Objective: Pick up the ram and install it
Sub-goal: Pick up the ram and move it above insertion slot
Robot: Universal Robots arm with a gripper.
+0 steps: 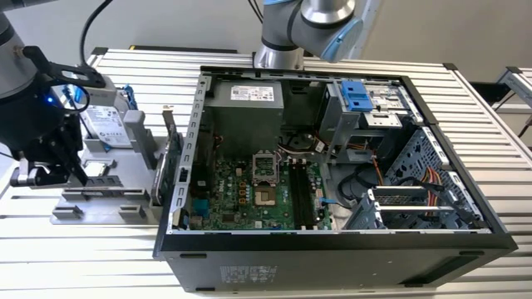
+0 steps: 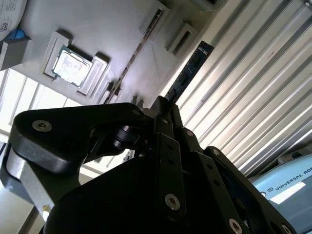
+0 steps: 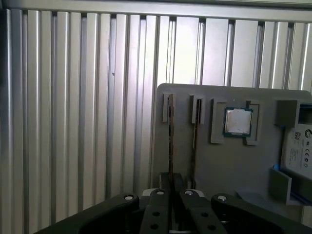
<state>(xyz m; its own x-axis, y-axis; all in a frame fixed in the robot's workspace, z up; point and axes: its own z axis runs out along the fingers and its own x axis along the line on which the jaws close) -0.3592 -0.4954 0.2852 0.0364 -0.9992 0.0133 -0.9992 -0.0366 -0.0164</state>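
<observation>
Gripper (image 3: 171, 183): fingers clenched on ram (image 3: 170, 141), which is lifted clear of outermost slot of grey tray (image 3: 234, 165), along tray edge bordering ribbed table (image 3: 73, 122). Second strip (image 3: 194, 136) in neighbouring slot, just beside; silver chip (image 3: 238, 121) nearer tray middle. Likely risks: off-centre grip tilts ram; finger snags second strip; tilted ram misses motherboard slots (image 1: 301, 193) in open case (image 1: 332, 249).

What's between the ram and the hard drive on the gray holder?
The square silver chip, in its own recess of the gray holder, lies between the ram and the hard drive, as seen in the first wrist view.
</observation>
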